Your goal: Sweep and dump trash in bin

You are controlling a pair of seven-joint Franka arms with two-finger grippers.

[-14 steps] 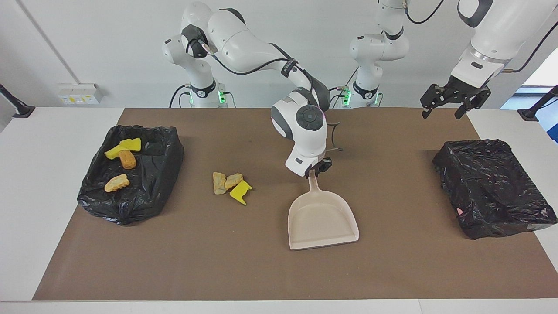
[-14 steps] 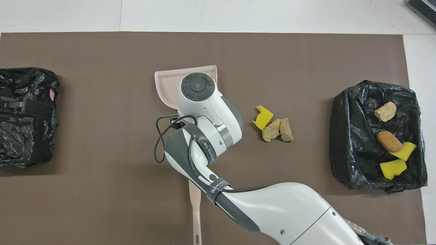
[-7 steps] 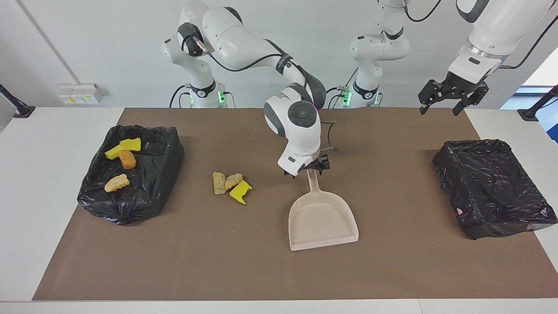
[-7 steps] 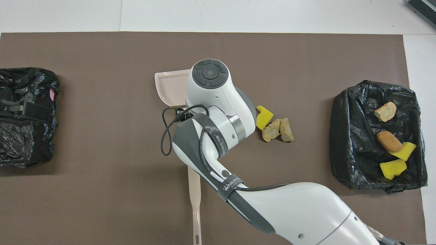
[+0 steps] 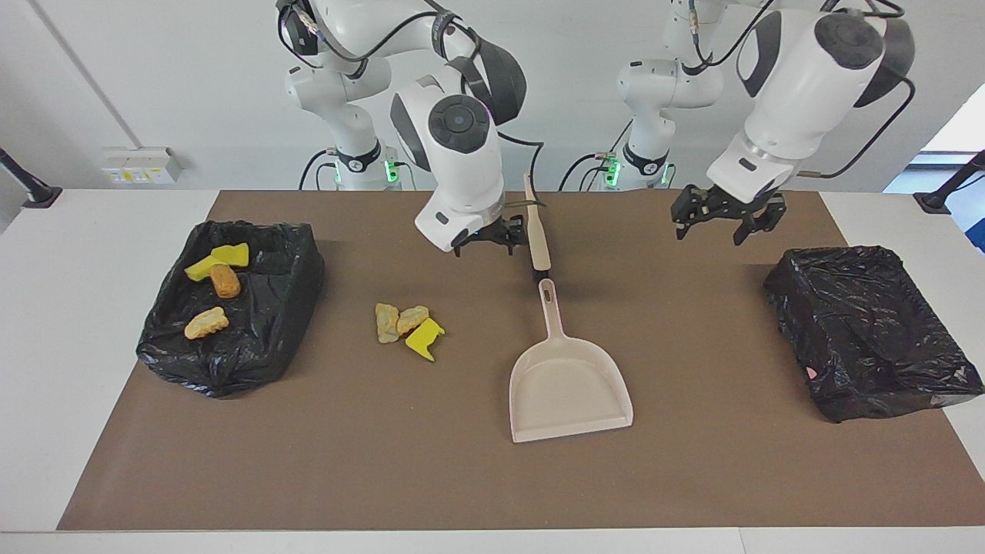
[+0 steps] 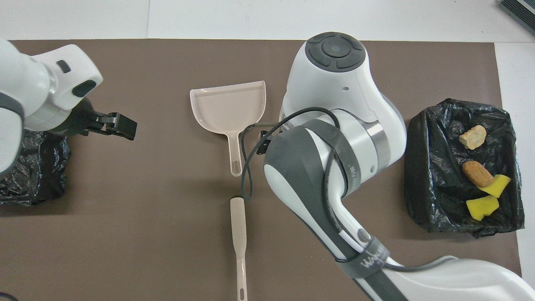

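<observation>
Both grippers, right [image 5: 485,245] and left [image 5: 719,223], hang open above the matte brown mat [image 5: 462,477], near the smooth beige scoop-shaped dustpan [image 5: 568,388] and crumbly trash [image 5: 408,325].

One camera sits high across the tabletop [image 5: 492,485], facing both robots and taking in the whole brown mat from a distance. The other hangs above the robots' end, looking steeply down and closer in. Both share the dustpan [image 5: 568,388] [image 6: 228,106], the brush [image 5: 536,231] [image 6: 238,230] and the bin holding trash [image 5: 265,308] [image 6: 439,167].
</observation>
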